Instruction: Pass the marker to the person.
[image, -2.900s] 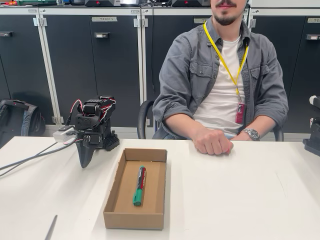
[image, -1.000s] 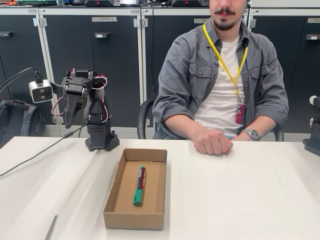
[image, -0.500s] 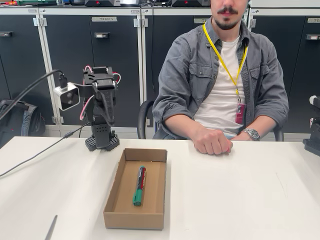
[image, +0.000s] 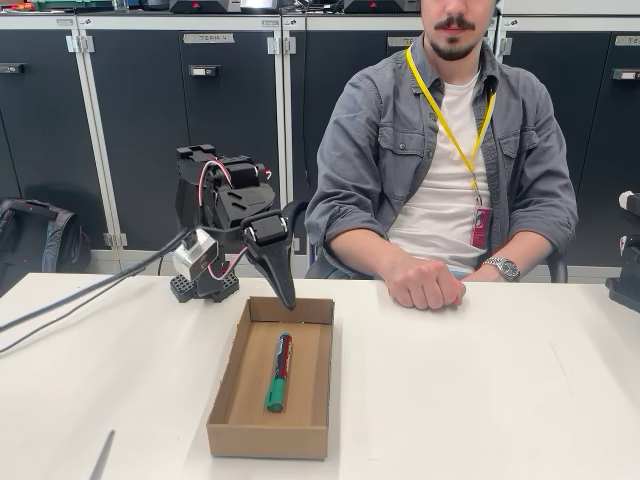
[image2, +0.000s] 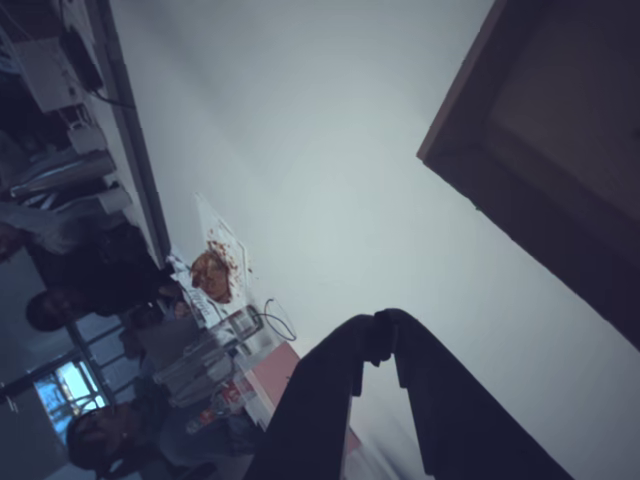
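Observation:
The marker (image: 279, 371), green-capped with a red-and-black barrel, lies lengthwise in an open cardboard box (image: 225, 410) on the white table. My black gripper (image: 285, 297) points down, its tip just above the box's far wall, well short of the marker. It is shut with nothing in it; in the wrist view the fingertips (image2: 380, 325) meet over bare table, with a corner of the box (image2: 540, 130) at the upper right. The person (image: 450, 150) sits behind the table, a closed fist (image: 425, 283) resting on it to the right of the box.
My arm's base (image: 203, 285) stands behind the box's left corner, with cables (image: 70, 305) trailing left across the table. A second black device (image: 628, 270) sits at the right edge. A thin grey object (image: 101, 456) lies at the front left. Dark cabinets line the back.
The arm has swung from the low left pose rightward and up, bringing the gripper tip over the box's far wall. Marker, box and person have stayed put.

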